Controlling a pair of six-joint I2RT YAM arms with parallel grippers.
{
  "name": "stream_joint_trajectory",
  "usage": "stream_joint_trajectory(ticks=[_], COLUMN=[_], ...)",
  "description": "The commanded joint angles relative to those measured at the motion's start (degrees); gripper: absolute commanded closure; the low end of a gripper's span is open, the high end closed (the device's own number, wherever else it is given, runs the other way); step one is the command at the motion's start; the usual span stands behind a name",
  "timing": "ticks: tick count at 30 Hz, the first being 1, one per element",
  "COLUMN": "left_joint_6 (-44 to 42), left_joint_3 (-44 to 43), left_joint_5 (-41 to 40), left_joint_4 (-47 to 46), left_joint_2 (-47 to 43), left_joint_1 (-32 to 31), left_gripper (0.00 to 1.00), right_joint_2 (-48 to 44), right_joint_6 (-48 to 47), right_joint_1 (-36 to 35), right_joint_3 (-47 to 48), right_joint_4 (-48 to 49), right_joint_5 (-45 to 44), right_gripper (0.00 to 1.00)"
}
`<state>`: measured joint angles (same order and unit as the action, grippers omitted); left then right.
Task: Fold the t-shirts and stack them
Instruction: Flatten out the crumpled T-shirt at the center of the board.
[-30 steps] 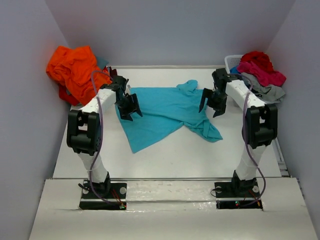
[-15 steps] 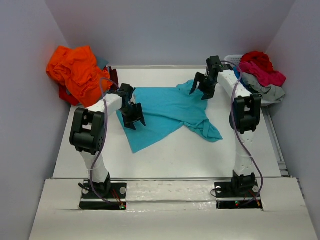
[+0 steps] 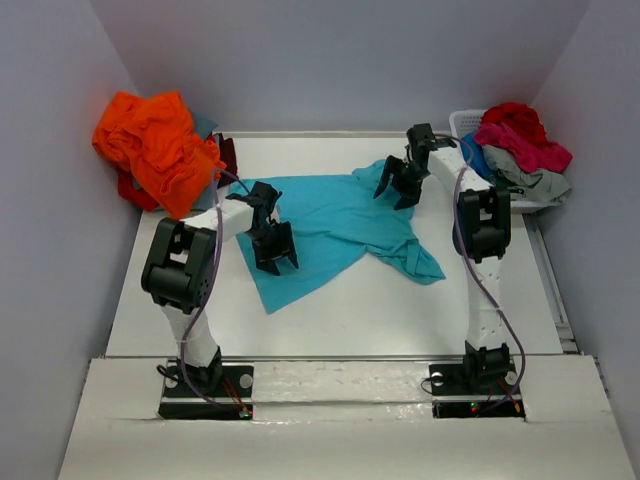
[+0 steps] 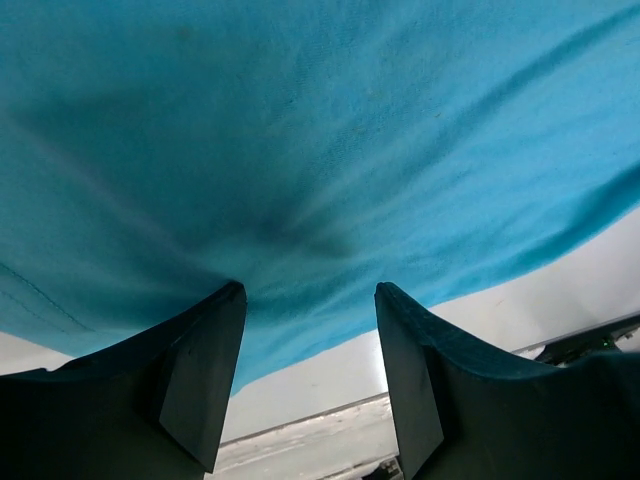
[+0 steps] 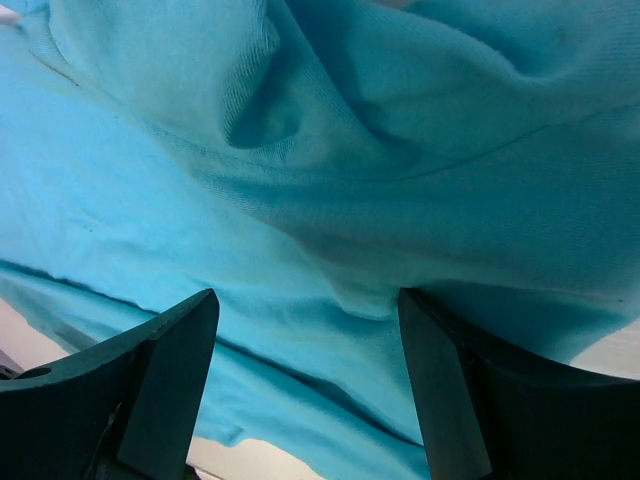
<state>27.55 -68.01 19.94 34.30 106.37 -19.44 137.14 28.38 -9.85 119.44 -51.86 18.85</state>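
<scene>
A turquoise t-shirt point(image 3: 335, 225) lies spread on the white table, wrinkled at its far right. It fills the left wrist view point(image 4: 300, 130) and the right wrist view point(image 5: 300, 150). My left gripper point(image 3: 275, 252) is open, low over the shirt's near left part, with nothing between its fingers point(image 4: 205, 370). My right gripper point(image 3: 395, 185) is open over the bunched far right corner; its fingers point(image 5: 450, 380) stand on either side of a fold. An orange t-shirt point(image 3: 150, 145) is heaped at the far left. Red, pink and grey shirts point(image 3: 520, 145) are piled at the far right.
A white slatted basket point(image 3: 462, 122) sits under the pile at the far right. Darker cloth point(image 3: 222, 150) shows beside the orange heap. Grey walls close in the left, back and right. Bare table point(image 3: 400, 310) lies in front of the turquoise shirt.
My left gripper moved toward me along the shirt's left part. My right gripper swung away from me and left, from the shirt's right side to its far right corner.
</scene>
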Motion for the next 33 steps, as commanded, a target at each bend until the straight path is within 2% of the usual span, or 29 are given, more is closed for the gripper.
stream_joint_trajectory(ticks=[1, 11, 20, 29, 33], left_joint_6=[1.2, 2.2, 2.9, 2.0, 2.0], left_joint_3=[6.6, 11.8, 13.8, 16.2, 16.1], left_joint_5=[-0.3, -1.7, -1.7, -1.9, -1.7], left_joint_4=[2.5, 5.9, 7.7, 9.0, 8.8], left_joint_2=[-3.7, -10.0, -12.3, -13.6, -13.5], left_joint_1=[-1.1, -2.4, -2.4, -2.4, -2.4], left_gripper=[0.33, 0.33, 0.32, 0.32, 0.32], right_joint_2=[2.6, 9.8, 12.4, 13.0, 12.2], right_joint_6=[0.3, -0.9, -1.6, -1.7, -1.9], right_joint_1=[-0.5, -0.5, 3.4, 5.9, 5.9], right_joint_3=[2.7, 13.1, 21.0, 22.7, 21.3], right_joint_4=[2.3, -1.1, -1.6, -0.6, -1.1], right_joint_5=[1.5, 0.0, -2.2, -1.8, 1.4], right_gripper=[0.22, 0.22, 0.21, 0.21, 0.21])
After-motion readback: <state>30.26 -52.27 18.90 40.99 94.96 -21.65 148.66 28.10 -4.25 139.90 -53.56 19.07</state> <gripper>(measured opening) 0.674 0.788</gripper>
